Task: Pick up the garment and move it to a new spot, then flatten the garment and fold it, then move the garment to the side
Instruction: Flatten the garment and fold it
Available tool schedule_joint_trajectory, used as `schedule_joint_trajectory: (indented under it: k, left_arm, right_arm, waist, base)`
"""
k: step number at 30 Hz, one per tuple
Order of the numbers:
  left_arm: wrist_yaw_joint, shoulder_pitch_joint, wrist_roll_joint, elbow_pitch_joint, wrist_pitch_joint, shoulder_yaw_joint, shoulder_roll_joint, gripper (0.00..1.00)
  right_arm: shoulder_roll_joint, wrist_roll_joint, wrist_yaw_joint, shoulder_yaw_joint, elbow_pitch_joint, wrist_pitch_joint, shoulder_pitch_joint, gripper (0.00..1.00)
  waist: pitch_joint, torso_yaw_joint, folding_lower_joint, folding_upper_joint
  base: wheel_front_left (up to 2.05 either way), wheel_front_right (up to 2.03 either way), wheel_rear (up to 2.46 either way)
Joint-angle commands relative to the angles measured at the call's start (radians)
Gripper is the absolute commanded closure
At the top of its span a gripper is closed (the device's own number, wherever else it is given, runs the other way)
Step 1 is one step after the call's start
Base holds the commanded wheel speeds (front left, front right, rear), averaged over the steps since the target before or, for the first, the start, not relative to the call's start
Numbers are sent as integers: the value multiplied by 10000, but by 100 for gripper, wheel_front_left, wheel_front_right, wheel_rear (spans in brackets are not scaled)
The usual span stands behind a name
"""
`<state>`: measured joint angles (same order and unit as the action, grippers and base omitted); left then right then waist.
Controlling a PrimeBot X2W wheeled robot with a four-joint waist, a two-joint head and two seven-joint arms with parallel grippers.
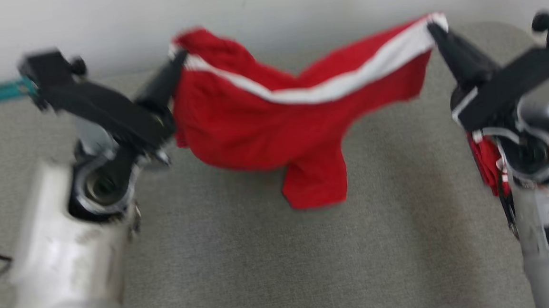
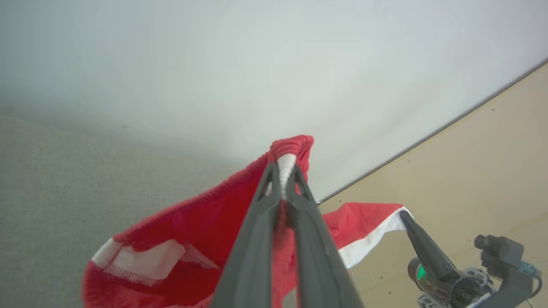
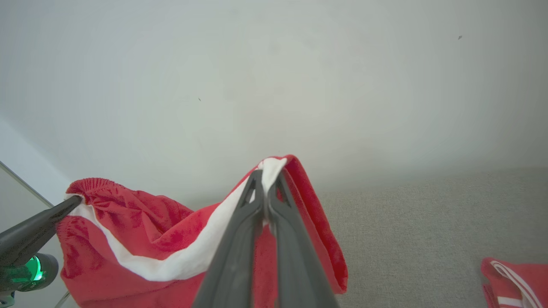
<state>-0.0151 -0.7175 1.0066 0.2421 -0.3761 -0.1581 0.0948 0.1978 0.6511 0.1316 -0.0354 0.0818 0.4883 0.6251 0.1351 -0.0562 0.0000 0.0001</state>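
Both your grippers are clamped on the red garment [image 1: 273, 125], strung up over the grey, coarse-woven tabletop [image 1: 262, 269]. Your left gripper [image 1: 179, 59] pinches the ribbed waistband corner; your right gripper [image 1: 434, 29] pinches the end of the white side stripe. Between them the soft cloth sags in a crumpled swag.

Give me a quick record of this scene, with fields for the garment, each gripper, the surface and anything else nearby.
garment: red fabric garment with a white stripe, held up and sagging in the middle
left gripper: left gripper, shut on the garment's gathered red edge
right gripper: right gripper, shut on the garment's white-striped end
surface: grey textured surface, below the garment; contact with the lowest fold cannot be told
other: second red-and-white cloth, lying on the surface near the right arm
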Motion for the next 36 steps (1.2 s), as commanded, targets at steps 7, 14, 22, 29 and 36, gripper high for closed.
schedule_joint_trajectory:
  k: [7,14,22,29,36]
  left_arm:
    - [1533,-3356,683,353,13,1479,206,100]
    - [1377,-6663,296,812,1674,2204,383,100]
    - [-199,-7929,894,1629,3269,2992,336,100]
    - [-995,-6670,1008,2410,3610,2850,315,100]
    - [-1146,-4192,1936,1441,3220,2320,243,100]
  right_arm:
    - [-838,-565,-22,343,2095,-82,4144,100]
    - [-1364,-1253,-25,1469,3817,-2754,8069,100]
    - [-1372,-1468,-36,1423,5167,-5219,9748,100]
    - [-1051,-1174,-35,72,5941,-5538,8749,100]
    - [-34,310,-27,-2012,5007,-4528,6529,100]
  waist:
    - [3094,-995,0,-1]
    - [5033,-1172,0,-1]
    - [6065,-1065,0,-1]
    - [6379,-851,0,-1]
    - [5402,-584,0,-1]
  base:
    - [0,0,0]
    - [0,0,0]
    - [0,0,0]
    - [0,0,0]
    - [0,0,0]
